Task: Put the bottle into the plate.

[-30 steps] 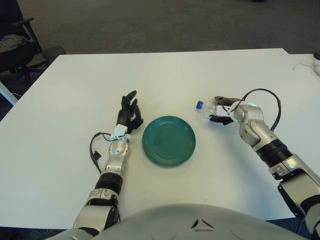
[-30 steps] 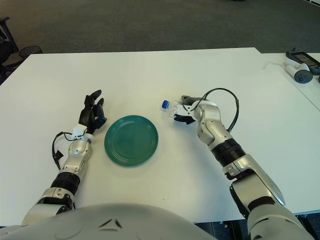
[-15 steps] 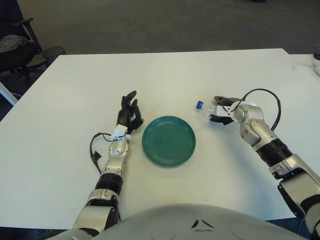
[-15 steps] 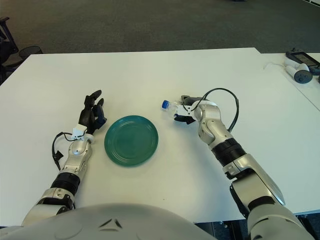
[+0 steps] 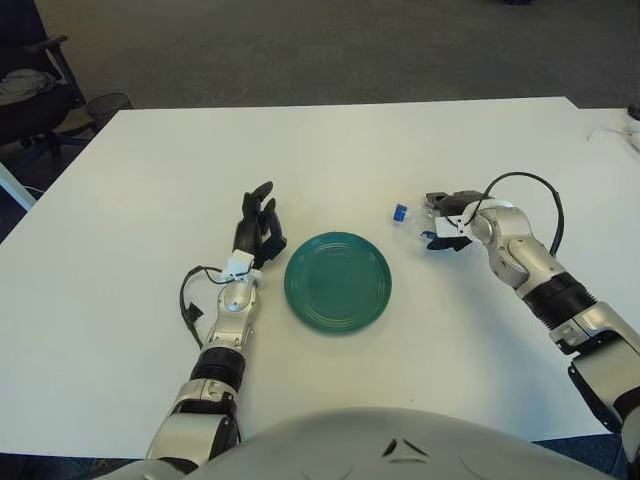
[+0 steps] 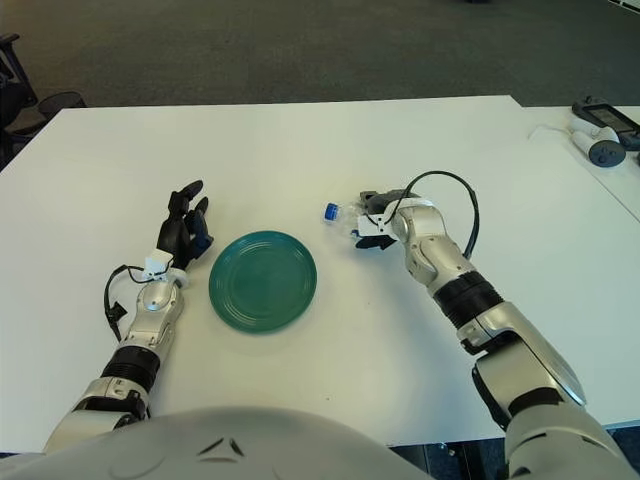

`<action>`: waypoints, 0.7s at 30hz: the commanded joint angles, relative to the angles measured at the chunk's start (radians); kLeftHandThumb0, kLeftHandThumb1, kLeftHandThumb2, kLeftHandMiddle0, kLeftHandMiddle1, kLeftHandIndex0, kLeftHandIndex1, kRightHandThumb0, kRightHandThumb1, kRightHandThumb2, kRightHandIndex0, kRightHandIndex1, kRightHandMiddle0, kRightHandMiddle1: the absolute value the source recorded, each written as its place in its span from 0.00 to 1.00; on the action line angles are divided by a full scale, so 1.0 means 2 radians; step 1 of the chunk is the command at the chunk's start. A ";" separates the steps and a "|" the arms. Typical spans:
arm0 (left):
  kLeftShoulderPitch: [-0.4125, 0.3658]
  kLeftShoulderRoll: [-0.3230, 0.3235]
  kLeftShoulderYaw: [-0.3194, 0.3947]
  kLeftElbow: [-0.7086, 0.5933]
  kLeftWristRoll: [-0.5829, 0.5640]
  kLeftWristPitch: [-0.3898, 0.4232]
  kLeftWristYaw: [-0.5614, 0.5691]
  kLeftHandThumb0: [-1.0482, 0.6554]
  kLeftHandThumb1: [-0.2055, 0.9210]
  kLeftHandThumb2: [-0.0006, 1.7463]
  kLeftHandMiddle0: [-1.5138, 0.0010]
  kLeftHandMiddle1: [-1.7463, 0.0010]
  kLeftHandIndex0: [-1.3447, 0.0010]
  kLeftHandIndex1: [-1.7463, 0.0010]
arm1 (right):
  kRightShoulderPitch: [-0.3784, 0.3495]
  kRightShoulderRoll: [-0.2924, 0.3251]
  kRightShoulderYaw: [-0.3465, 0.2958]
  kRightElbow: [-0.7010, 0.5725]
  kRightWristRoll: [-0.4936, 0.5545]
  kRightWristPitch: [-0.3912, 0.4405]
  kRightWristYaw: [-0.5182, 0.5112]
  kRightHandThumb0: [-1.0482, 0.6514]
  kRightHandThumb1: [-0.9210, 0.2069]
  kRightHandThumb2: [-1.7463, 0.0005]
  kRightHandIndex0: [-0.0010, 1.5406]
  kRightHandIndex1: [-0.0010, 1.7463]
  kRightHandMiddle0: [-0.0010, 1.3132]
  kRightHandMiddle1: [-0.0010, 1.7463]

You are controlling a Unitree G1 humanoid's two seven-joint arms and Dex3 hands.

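Left eye view: the right hand [image 5: 443, 220] sits on the right half of the white table [image 5: 330, 140], roughly midway between its near and far edges. Its fingers are open around the body of the bottle [image 5: 412, 216], a small clear one with a blue cap [image 5: 399, 211]. The bottle lies nearly level, its long axis running left to right, the cap end sticking out of the hand toward the table's left edge. The green plate [image 5: 338, 282] lies near the table's middle, to the left of the bottle and closer to the near edge. The cap and the plate's far right rim are near each other but apart. Whether the bottle rests on the table or is just lifted cannot be told.

Right eye view: the same pose shows, the right hand [image 6: 377, 218] open around the bottle [image 6: 345, 213] with the capped end leading toward the plate [image 6: 262, 281]. The left hand [image 6: 183, 232] shows just beside the plate's left rim, dark fingers loosely extended and holding nothing.

In my judgement the coming move turns on 1 relation: the plate lies left of and nearer than the bottle, so the right arm, the nearer 1 to the bottle, needs to carry it cap-first down-left over the rim.
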 commanded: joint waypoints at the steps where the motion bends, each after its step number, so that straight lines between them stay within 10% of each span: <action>1: 0.048 -0.005 -0.004 0.025 0.002 0.012 -0.004 0.12 1.00 0.53 0.73 0.99 1.00 0.52 | 0.045 -0.017 0.043 0.015 -0.034 -0.022 0.018 0.00 0.00 0.85 0.00 0.00 0.00 0.00; 21: 0.060 -0.007 -0.003 0.004 0.001 0.024 -0.008 0.12 1.00 0.53 0.73 0.99 1.00 0.53 | 0.057 -0.034 0.083 0.002 -0.168 -0.045 -0.024 0.01 0.00 0.86 0.00 0.00 0.00 0.00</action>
